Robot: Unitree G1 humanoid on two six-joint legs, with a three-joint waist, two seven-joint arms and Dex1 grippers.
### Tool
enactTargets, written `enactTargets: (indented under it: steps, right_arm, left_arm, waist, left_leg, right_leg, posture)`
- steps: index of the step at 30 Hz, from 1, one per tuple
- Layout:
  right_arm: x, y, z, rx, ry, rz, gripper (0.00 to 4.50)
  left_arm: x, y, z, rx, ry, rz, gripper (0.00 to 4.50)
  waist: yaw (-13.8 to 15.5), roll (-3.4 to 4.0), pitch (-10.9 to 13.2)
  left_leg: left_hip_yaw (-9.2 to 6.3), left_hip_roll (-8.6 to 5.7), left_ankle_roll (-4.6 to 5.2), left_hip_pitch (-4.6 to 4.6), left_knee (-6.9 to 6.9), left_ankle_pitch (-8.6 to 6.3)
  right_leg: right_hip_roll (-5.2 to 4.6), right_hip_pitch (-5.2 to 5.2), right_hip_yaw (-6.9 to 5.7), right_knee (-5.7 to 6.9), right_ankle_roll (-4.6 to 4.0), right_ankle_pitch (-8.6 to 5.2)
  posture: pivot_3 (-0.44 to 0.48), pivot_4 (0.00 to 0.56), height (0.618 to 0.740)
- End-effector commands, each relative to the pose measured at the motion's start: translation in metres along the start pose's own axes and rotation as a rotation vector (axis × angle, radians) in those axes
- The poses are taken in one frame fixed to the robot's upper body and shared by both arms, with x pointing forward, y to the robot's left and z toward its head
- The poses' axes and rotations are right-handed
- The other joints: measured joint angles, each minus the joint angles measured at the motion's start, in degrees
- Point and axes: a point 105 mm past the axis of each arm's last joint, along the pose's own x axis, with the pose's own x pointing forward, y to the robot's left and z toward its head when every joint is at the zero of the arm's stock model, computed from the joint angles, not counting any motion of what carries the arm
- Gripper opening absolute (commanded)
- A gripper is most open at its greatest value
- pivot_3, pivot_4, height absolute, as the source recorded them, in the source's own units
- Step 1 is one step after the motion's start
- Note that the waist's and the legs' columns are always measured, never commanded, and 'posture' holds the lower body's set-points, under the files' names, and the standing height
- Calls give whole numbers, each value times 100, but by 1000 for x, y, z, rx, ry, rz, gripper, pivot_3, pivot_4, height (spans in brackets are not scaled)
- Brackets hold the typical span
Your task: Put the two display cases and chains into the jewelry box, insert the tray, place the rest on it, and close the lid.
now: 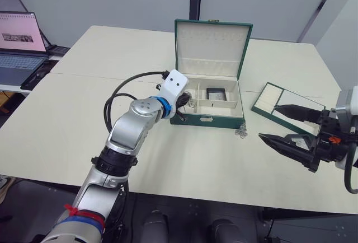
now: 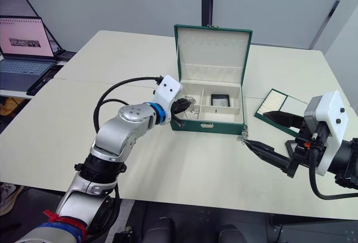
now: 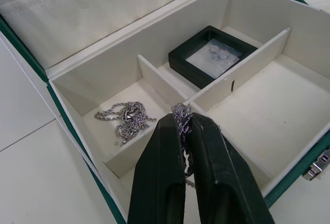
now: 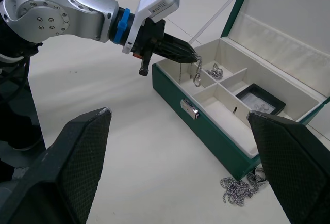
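The jewelry box (image 1: 207, 121) stands open at mid-table, its lid (image 1: 211, 44) upright behind it. One display case (image 3: 211, 56) lies flat in a back compartment. A silver chain (image 3: 125, 118) lies bunched in the back-left compartment. My left gripper (image 3: 181, 116) hovers over the box's left end, shut on a second chain (image 4: 196, 74) that dangles from its tips. A third chain (image 4: 240, 187) lies on the table by the box's front right corner. The tray (image 2: 278, 102) rests on the table right of the box. My right gripper (image 1: 271, 122) is open, high over the table beside the tray.
An open laptop (image 1: 19, 47) sits on a side desk at the far left. A seam runs across the pale tabletop (image 1: 84, 114) behind my left arm. The table's front edge lies below my right gripper.
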Motion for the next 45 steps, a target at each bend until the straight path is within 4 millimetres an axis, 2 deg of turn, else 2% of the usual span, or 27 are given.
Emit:
enactTargets:
  steps: [1,9,11,12,13,14,16,19,20,23,26,28,32,35,40,45]
  right_arm:
    - [-3,0,9,-43,-24,-13,4500]
    - [-2,0,9,-42,-22,-15,4500]
    - [-2,0,9,-42,-20,-15,4500]
    - [-2,0,9,-42,-20,-15,4500]
    - [-2,0,8,-43,-19,-15,4500]
    - [-2,0,8,-43,-19,-15,4500]
    - [-2,0,8,-43,-18,-16,4500]
    - [-2,0,7,-44,-18,-18,4500]
    - [-3,0,7,-43,-18,-20,4500]
    - [-2,0,3,-21,-20,-24,4500]
    - [3,4,-6,11,-20,-13,4500]
    - [6,6,-15,23,-14,-15,4500]
    - [8,13,-30,46,18,-10,4500]
    - [7,23,-43,82,55,12,4500]
    - [9,45,-65,165,87,57,4500]
    - [7,55,-76,213,95,49,4500]
  left_arm:
    - [-5,0,11,26,-43,11,20]
    - [-4,4,11,13,-51,16,20]
    - [-4,4,12,2,-57,9,651]
    - [-4,4,12,0,-58,7,836]
    - [-4,4,12,-9,-59,2,836]
    - [-4,4,13,-15,-59,-2,1185]
    - [-5,4,13,-24,-62,-6,1457]
    - [-7,3,17,-35,-79,-24,2388]
    - [-11,0,23,-59,-118,-61,2700]
    - [-41,-11,41,-110,-235,-292,3607]
    - [-69,-7,34,-106,-246,-436,3607]
    - [-86,-2,22,-112,-234,-490,3607]
    - [-113,2,1,-141,-216,-536,3607]
    - [-136,-1,-18,-196,-185,-591,3607]
    - [-157,1,-51,-153,-186,-528,3607]
    - [-175,-4,-72,-137,-170,-512,3607]
  waist:
    - [0,0,0]
    - [0,0,0]
    - [0,0,0]
    - [0,0,0]
    - [0,0,0]
    - [0,0,0]
    - [-1,0,0]
    - [0,0,0]
    - [0,0,0]
    - [-8,0,0]
    - [-42,9,-4]
    - [-44,17,-5]
    - [-32,18,-1]
    - [-16,15,0]
    - [-23,19,-2]
    - [-28,20,-2]
  left_leg:
    - [0,0,0,0,0,0]
    - [-1,0,0,0,0,0]
    - [0,0,0,0,0,0]
    - [-1,0,0,0,0,0]
    - [-1,0,0,0,0,0]
    - [-1,0,0,0,0,0]
    - [-1,0,0,0,0,0]
    - [-1,0,0,0,0,0]
    - [-1,0,0,0,0,0]
    - [1,2,-5,0,0,3]
    - [1,9,-9,3,-4,5]
    - [0,8,-9,8,-5,5]
    - [1,6,-8,8,-2,4]
    - [-4,7,5,6,-3,-3]
    - [-6,8,9,7,-5,-6]
    - [-7,8,11,8,-5,-7]
  right_leg:
    - [0,0,0,0,0,0]
    - [0,1,-1,0,0,0]
    - [0,1,-1,0,0,0]
    - [0,1,-1,0,0,0]
    - [0,1,-1,0,0,0]
    - [0,1,-1,0,0,0]
    - [0,1,-1,0,0,0]
    - [0,1,-2,0,0,0]
    - [0,2,-2,0,0,0]
    - [1,1,-1,0,0,0]
    - [6,0,-2,1,0,0]
    - [6,2,-2,1,0,0]
    - [2,3,-3,0,1,0]
    - [1,4,-9,-3,1,0]
    - [1,4,-9,-2,0,0]
    - [1,3,-9,-2,0,0]
  posture:
    - [0,150,737]
    - [0,150,737]
    - [0,150,737]
    - [0,150,737]
    - [0,150,737]
    - [0,150,737]
    - [0,150,737]
    - [0,150,737]
    - [0,150,737]
    - [0,150,737]
    - [0,150,737]
    - [0,150,737]
    - [0,150,737]
    - [0,150,737]
    - [0,150,737]
    - [0,150,737]
